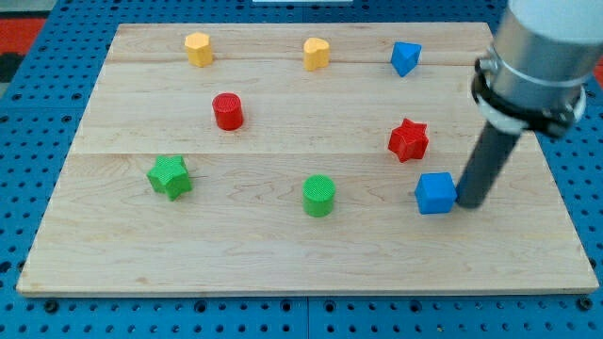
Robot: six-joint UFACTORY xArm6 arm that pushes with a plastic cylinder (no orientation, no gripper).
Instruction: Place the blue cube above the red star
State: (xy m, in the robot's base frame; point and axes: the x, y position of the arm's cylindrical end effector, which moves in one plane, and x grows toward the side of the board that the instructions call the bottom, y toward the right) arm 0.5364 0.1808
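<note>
The blue cube (434, 193) lies on the wooden board at the view's lower right. The red star (408, 139) lies just above it and slightly to the left, a small gap apart. My tip (468, 202) is down at the board, right against the cube's right side. The dark rod rises from it up and to the right into the grey arm at the view's top right.
A blue block of unclear shape (405, 57), a yellow heart-like block (317, 53) and a yellow hexagonal block (198, 48) lie along the top. A red cylinder (227, 111), a green star (170, 176) and a green cylinder (319, 196) lie further left. The board's edge (301, 291) runs along the bottom.
</note>
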